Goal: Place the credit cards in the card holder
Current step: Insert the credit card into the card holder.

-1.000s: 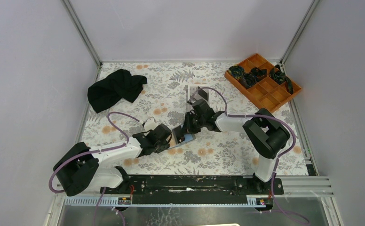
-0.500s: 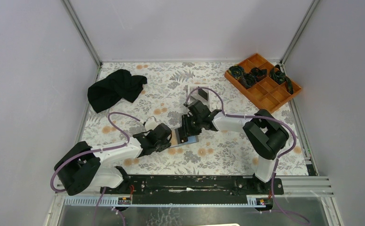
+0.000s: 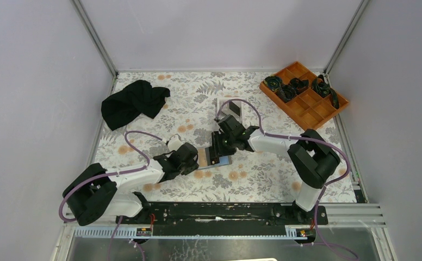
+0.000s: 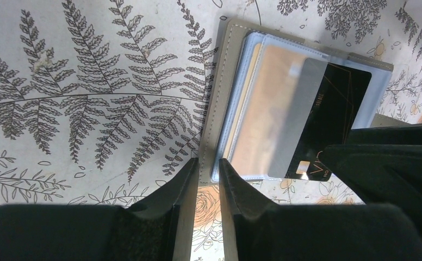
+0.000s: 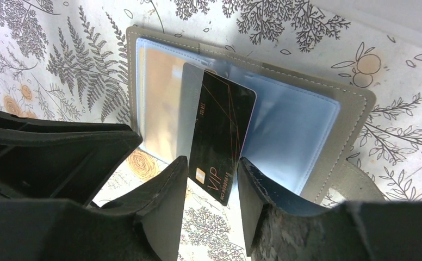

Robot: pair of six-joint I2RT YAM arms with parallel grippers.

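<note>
**Fig. Card holder with second card part-seated.** The folding card holder point(image 4: 218, 92) (grey cover, pale blue clear sleeves) lies open on the floral-print table cover point(image 3: 263, 174), between my two grippers. An orange-gold plastic card point(image 4: 263, 114) sits inside, seen through a sleeve. A black plastic card marked VIP point(image 5: 219, 130) is part-way under a sleeve, and its near end sticks out past the sleeve's edge.

My right gripper point(image 5: 212, 166) has just let go: jaws apart, straddling that free end, no pinch on it. By my reading, insertion is begun but not finished, and the card prob. needs a push to seat. My left gripper point(image 4: 205, 166) stays clamped on the holder's grey edge, pinning it.

Vs. 1 s ago: right jaws were near closed and the wrist sat further back; left arm approx. unchanged.

Beyond, all well apart: white walled tray point(image 3: 231, 109), orange compartment tray point(image 3: 306, 103), black cloth point(image 3: 134, 102).
</note>
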